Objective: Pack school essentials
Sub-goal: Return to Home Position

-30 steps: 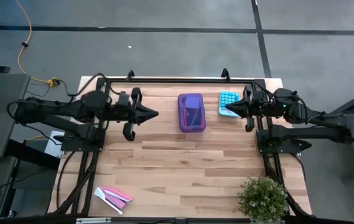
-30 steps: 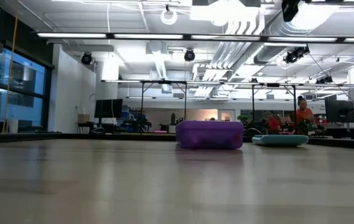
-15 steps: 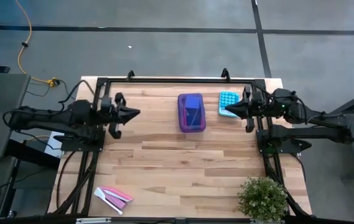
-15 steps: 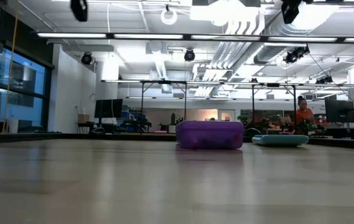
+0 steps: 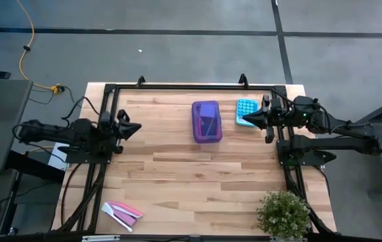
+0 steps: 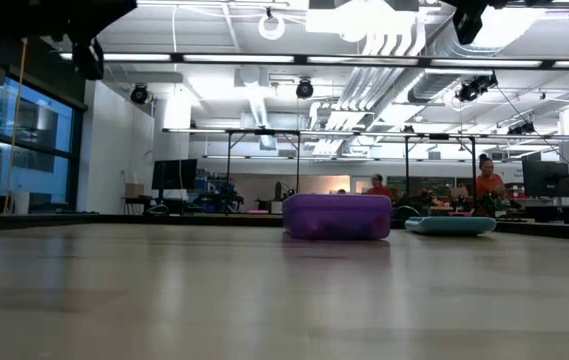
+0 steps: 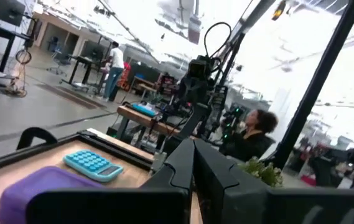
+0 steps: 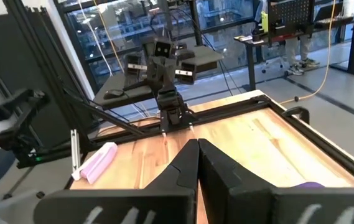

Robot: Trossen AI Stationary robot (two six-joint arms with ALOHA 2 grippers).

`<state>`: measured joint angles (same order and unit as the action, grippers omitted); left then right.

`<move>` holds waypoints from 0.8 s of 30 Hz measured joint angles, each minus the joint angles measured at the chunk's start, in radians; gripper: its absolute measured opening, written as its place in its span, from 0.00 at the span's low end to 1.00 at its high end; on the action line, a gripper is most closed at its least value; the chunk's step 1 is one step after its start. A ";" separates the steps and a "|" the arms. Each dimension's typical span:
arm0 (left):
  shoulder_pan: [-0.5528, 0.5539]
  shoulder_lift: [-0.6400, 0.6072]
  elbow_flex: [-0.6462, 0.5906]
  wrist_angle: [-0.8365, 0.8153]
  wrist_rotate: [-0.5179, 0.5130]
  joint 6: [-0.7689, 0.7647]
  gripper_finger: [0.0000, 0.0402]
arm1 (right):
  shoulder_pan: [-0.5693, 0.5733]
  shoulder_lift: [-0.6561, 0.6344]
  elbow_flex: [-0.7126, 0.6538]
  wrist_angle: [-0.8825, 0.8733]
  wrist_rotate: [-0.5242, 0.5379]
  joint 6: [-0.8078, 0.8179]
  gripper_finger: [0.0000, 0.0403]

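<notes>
School essentials: some loose on the table, others likely inside the purple supply box, lid down, at the far middle of the table. From above I can't tell whether the lid is latched.

Calculator lies just beside the box on its right, not touching. Pink-and-white pieces lie well apart from the box, toward the near left corner.

Left gripper is well apart from the box on its left, raised, fingers together, holding nothing. Right gripper is on the box's right, over the calculator's near edge, fingers together, also holding nothing.

Handling guess: hard smooth plastic shell, stiff, light to moderate with the contents. It looks slippery on the rounded lid, and the contents would shift if it tilts. Best hold is across the two long side walls near mid-length, kept level, not by the lid.
</notes>
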<state>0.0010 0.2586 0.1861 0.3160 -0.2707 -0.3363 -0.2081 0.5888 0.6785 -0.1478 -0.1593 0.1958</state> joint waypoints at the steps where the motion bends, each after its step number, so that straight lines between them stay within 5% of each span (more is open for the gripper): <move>1: -0.007 -0.015 -0.022 0.018 -0.006 -0.002 0.00 | 0.000 0.000 0.000 0.000 -0.001 0.006 0.00; 7: -0.029 -0.098 -0.177 0.159 -0.034 -0.025 0.00 | 0.000 0.000 0.000 0.000 -0.003 0.009 0.00; 18: -0.028 -0.226 -0.174 -0.278 0.033 -0.053 0.00 | 0.000 0.000 0.000 0.002 -0.011 0.006 0.00; 24: -0.028 -0.225 -0.173 -0.284 0.095 0.021 0.00 | 0.001 -0.012 -0.001 0.000 -0.018 0.022 0.00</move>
<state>-0.0269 0.0331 0.0128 0.0320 -0.1758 -0.3152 -0.2073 0.5768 0.6777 -0.1477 -0.1769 0.2175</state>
